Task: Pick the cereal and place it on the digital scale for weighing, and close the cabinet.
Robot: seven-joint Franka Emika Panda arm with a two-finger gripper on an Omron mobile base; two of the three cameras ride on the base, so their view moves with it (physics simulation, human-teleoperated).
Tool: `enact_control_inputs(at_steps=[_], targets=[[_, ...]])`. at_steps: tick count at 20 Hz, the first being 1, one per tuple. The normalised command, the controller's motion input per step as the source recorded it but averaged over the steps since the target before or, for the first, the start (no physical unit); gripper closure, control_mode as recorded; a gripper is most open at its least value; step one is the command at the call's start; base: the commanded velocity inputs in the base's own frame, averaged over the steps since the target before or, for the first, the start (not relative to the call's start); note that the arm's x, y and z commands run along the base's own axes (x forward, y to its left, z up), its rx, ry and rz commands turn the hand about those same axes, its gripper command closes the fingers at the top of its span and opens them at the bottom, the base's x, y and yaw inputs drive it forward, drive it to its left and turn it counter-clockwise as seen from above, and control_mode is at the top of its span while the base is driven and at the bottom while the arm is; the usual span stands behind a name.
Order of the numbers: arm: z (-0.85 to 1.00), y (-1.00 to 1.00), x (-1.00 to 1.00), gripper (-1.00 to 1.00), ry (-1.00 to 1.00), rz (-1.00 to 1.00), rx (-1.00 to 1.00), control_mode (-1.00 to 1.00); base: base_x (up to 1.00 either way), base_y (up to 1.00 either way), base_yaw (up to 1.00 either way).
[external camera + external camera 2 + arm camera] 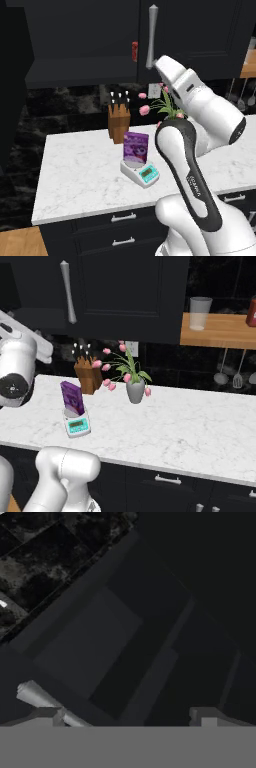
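Left base view shows that the first part of the task looks finished: the purple cereal box (135, 147) stands upright on the round plate of the digital scale (141, 172), which sits on the white marble counter (75, 180) just in front of the knife block (119, 122). The right base view gives the same picture, with the box on the scale, beside the vase of pink tulips (135, 390). What is left, in my judgement, is the closing of the black wall cabinet (90, 40). The arm is raised toward it, near the long silver bar handle (151, 37) of the door. In the hand view the gripper (127, 717) is released, its 2 fingertips (47, 714) stand wide apart and hold nothing, and the open inside of the dark cabinet is in front of them. The door is still open.
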Motion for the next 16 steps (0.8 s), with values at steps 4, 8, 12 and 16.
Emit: enact_control_inputs(at_steps=[4, 8, 12, 16], targets=[[-0.08, 0.50, -0.11, -1.00, -0.06, -0.01, -0.12, -1.00, 0.00, 0.00, 0.00], [-0.56, 0.68, 0.00, -1.00, -0.02, 0.00, 0.07, -1.00, 0.00, 0.00, 0.00], [-0.90, 0.37, 0.00, -1.00, 0.00, 0.00, 0.07, -1.00, 0.00, 0.00, 0.00], [-0.90, 0.17, 0.00, -1.00, 0.00, 0.00, 0.03, -1.00, 0.00, 0.00, 0.00]])
